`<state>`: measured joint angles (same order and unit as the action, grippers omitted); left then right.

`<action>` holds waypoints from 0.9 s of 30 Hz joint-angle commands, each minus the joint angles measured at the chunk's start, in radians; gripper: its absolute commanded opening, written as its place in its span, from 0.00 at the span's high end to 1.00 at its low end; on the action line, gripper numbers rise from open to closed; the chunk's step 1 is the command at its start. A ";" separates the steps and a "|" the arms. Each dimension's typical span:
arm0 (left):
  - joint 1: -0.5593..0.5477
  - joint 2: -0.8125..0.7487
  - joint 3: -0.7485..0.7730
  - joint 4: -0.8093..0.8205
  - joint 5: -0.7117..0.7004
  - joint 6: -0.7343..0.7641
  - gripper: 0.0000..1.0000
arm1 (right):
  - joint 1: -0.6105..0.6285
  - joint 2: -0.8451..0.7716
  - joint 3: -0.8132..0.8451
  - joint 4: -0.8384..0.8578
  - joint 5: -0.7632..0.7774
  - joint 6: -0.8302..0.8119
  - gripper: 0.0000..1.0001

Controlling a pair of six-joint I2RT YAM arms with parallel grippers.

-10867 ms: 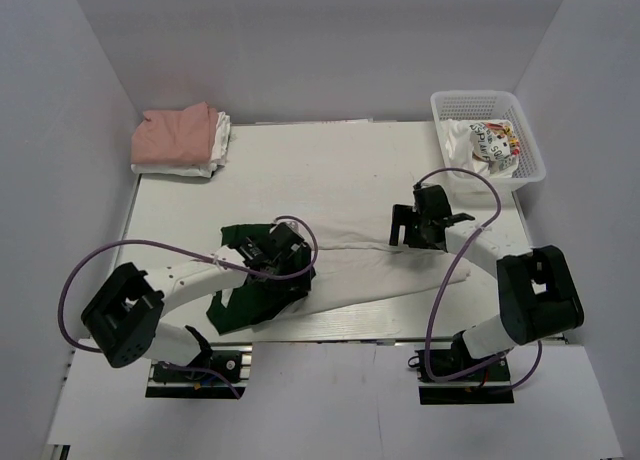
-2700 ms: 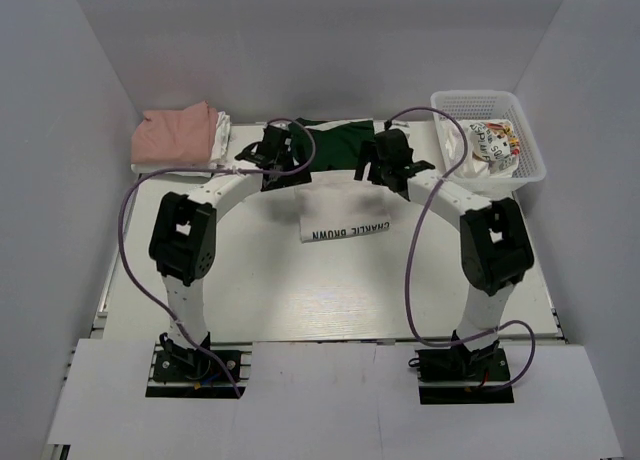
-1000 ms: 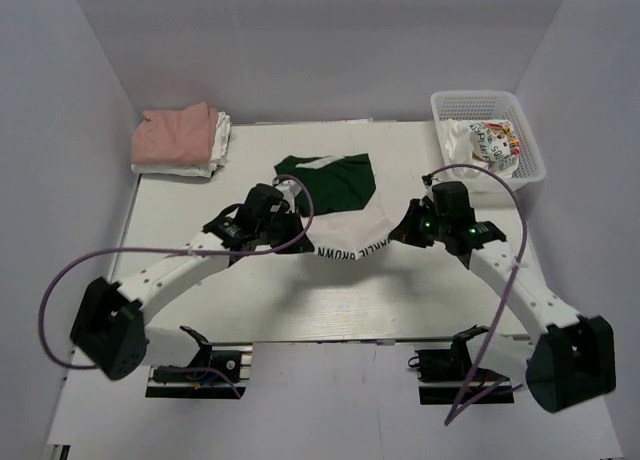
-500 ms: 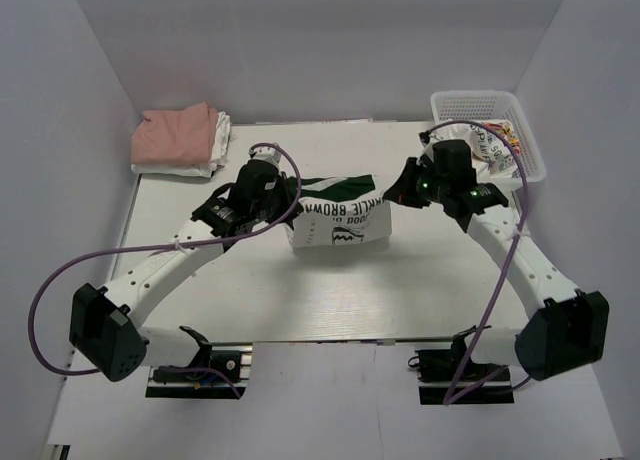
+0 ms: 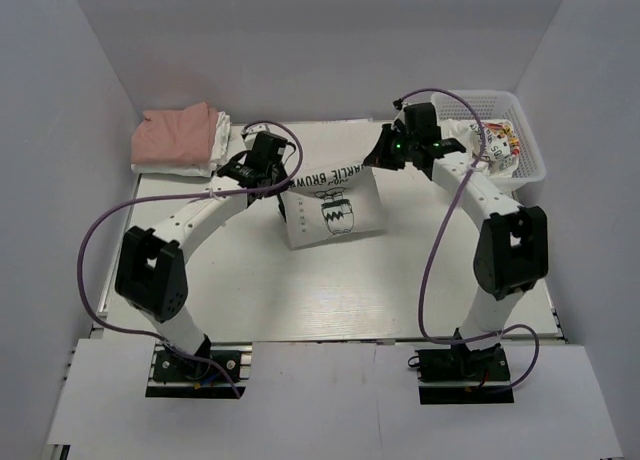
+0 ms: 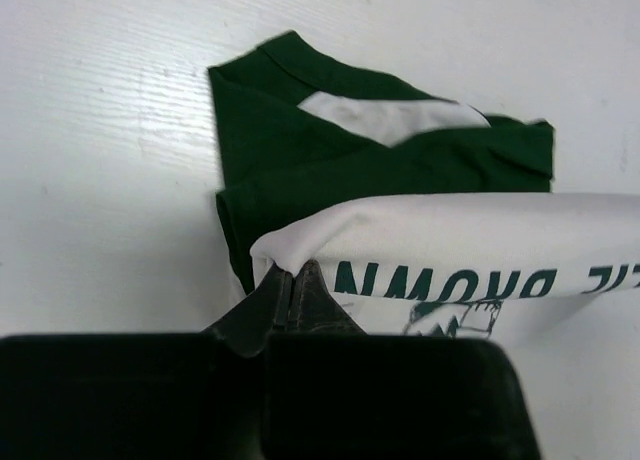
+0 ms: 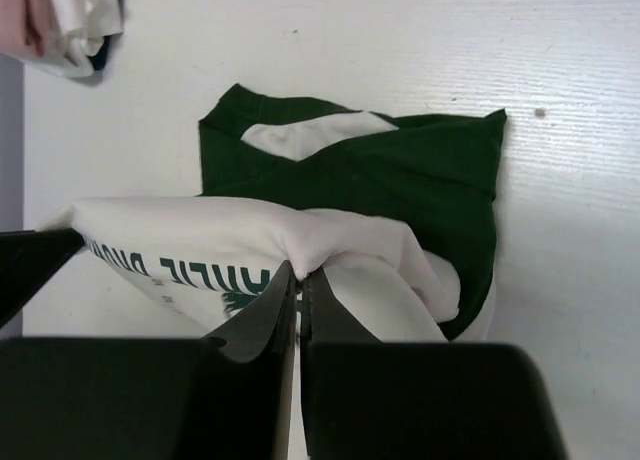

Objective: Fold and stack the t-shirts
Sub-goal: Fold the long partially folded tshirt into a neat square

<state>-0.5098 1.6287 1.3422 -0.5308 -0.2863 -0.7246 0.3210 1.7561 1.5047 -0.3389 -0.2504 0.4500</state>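
The white t-shirt with dark green sleeves and printed lettering [image 5: 330, 205] hangs folded above the table's far middle, held by both arms. My left gripper [image 5: 281, 183] is shut on its left top corner, seen pinched at the fingertips in the left wrist view [image 6: 291, 272]. My right gripper [image 5: 378, 158] is shut on the right top corner [image 7: 300, 271]. Below the lifted white panel, the green sleeves and collar [image 6: 380, 150] lie flat on the table [image 7: 400, 170]. A salmon-pink t-shirt [image 5: 177, 132] rests folded on a white t-shirt [image 5: 216, 146] at the far left corner.
A white plastic basket [image 5: 490, 120] holding crumpled printed cloth [image 5: 492, 142] stands at the far right corner, close behind the right arm. Purple cables loop from both arms. White walls enclose the table [image 5: 300, 290] on three sides.
Both grippers have carried the shirt's edge up and toward the far side, folding the white lettered panel over the green part. The arms now reach further back.
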 commanded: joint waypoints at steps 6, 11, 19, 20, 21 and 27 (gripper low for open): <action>0.089 0.174 0.143 0.109 0.047 0.057 1.00 | -0.022 0.232 0.193 0.155 0.028 0.016 1.00; 0.108 0.305 0.234 0.120 0.056 0.070 1.00 | -0.031 0.362 0.252 0.230 0.013 0.038 1.00; 0.177 0.442 0.414 0.123 0.072 0.070 0.38 | -0.049 0.512 0.359 0.360 -0.008 0.075 0.09; 0.177 0.433 0.443 0.089 0.061 0.070 0.05 | -0.051 0.514 0.430 0.339 -0.019 0.067 0.09; 0.177 0.421 0.443 0.077 0.052 0.070 0.00 | -0.050 0.517 0.446 0.306 -0.038 0.058 0.09; 0.165 0.229 0.252 0.222 0.102 0.111 0.00 | -0.036 0.320 0.286 0.390 -0.098 0.021 0.09</action>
<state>-0.3256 2.0190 1.6623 -0.4011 -0.2222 -0.6510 0.2790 2.2257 1.8332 -0.0666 -0.2844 0.4896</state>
